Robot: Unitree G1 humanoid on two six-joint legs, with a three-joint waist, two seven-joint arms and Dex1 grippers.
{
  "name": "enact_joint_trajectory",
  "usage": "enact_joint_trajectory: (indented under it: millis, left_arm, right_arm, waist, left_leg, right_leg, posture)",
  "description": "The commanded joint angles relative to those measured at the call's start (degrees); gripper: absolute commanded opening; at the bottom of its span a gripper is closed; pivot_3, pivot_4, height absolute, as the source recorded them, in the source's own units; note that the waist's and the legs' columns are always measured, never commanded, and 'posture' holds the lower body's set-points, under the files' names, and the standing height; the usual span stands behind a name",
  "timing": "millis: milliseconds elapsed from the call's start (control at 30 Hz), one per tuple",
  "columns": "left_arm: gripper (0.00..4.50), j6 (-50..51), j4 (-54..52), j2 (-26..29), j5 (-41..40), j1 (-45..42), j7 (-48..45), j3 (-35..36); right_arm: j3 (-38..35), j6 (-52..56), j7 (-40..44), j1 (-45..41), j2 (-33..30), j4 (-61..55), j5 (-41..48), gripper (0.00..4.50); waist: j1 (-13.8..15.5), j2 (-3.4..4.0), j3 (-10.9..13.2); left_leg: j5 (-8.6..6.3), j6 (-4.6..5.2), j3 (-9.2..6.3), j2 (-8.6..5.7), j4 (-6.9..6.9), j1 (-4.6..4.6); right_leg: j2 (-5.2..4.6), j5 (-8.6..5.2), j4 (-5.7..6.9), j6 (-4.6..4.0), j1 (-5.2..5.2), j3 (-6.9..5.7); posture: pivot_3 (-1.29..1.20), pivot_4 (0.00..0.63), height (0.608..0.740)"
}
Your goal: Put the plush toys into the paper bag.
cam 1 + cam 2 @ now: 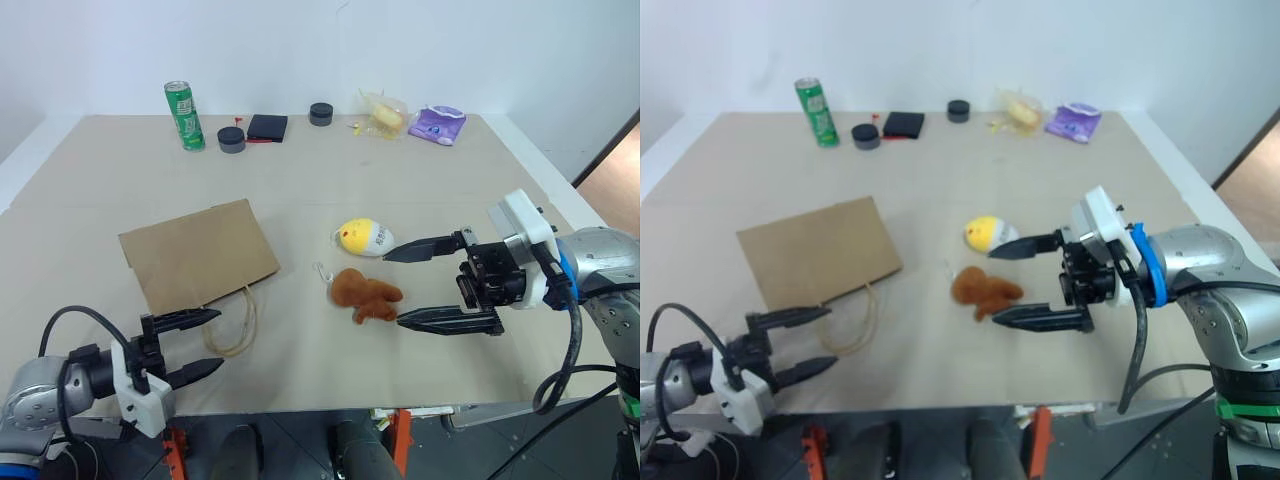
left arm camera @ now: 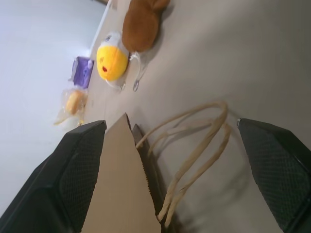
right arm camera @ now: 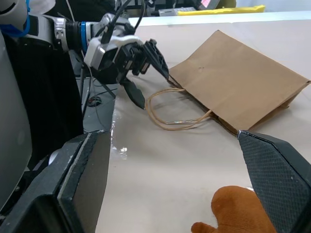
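Brown kraft paper bag [image 1: 197, 254] lies flat on the beige worktop [image 1: 420, 190], left of centre, twine handles [image 1: 236, 325] trailing toward the near edge.

Head views: yellow-and-white egg toy [image 1: 362, 237] and brown lumpy toy [image 1: 365, 294] lie side by side right of the bag, apart from it. The brown one is nearer, with a white string loop [image 1: 322, 271] on its bag side. Right tool [image 1: 408, 286] is released, fingers spread wide; both fingertips are well above the toys, neither grasped. Left tool [image 1: 195, 343] is also released, empty, at the near edge beside the handles. Along the far edge stand a green can [image 1: 183, 115], two dark round pots [image 1: 231, 139], a black flat case [image 1: 267, 127], a clear packet with yellow contents [image 1: 384, 116] and a purple packet [image 1: 438, 125].

Left wrist view: bag mouth edge [image 2: 121, 189] and handles sit between the spread fingers [image 2: 80, 167]; both toys lie beyond, well apart from the bag.

Right wrist view: brown toy [image 3: 240, 211] sits well below the open fingers [image 3: 279, 167]; the bag lies flat further off, left tool at its handles, clenching nothing.
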Motion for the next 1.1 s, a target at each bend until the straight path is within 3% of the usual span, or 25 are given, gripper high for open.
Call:
enact_joint_trajectory:
  millis: [33, 433, 1100]
  left_arm:
    - [4.46, -1.35, 0.06, 0.36, 2.22, -0.52, 4.26, -0.09]
    - [4.46, 1.92, 0.52, 2.08, 2.88, -3.25, 12.16, -0.71]
    - [4.46, 6.25, -2.43, 4.08, 3.67, -3.74, 14.31, -5.07]
  right_arm:
    - [-1.59, -0.07, -0.85, -0.07, -0.38, -2.18, 1.58, 4.50]
    - [-1.10, -0.13, -3.05, 0.94, 0.03, -2.78, 2.36, 4.50]
    - [-0.62, 0.15, -4.35, 1.10, 0.22, -2.87, 2.53, 4.50]
  waist:
    - [0.00, 0.00, 0.00]
    - [-0.01, 0.00, 0.00]
    - [0.00, 0.00, 0.00]
  left_leg:
    - [0.00, 0.00, 0.00, 0.01, 0.00, 0.00]
    - [0.00, 0.00, 0.25, 0.16, 0.00, 0.02]
    - [0.00, 0.00, 0.52, 0.34, 0.00, 0.01]
  right_leg:
    - [0.00, 0.00, 0.00, 0.00, 0.00, 0.00]
    - [0.00, 0.03, 0.00, 0.01, 0.00, 0.00]
    - [0.01, 0.03, 0.00, 0.01, -0.03, 0.01]
  posture:
    - [0.00, 0.150, 0.740]
    - [0.00, 0.150, 0.740]
    - [0.00, 0.150, 0.740]
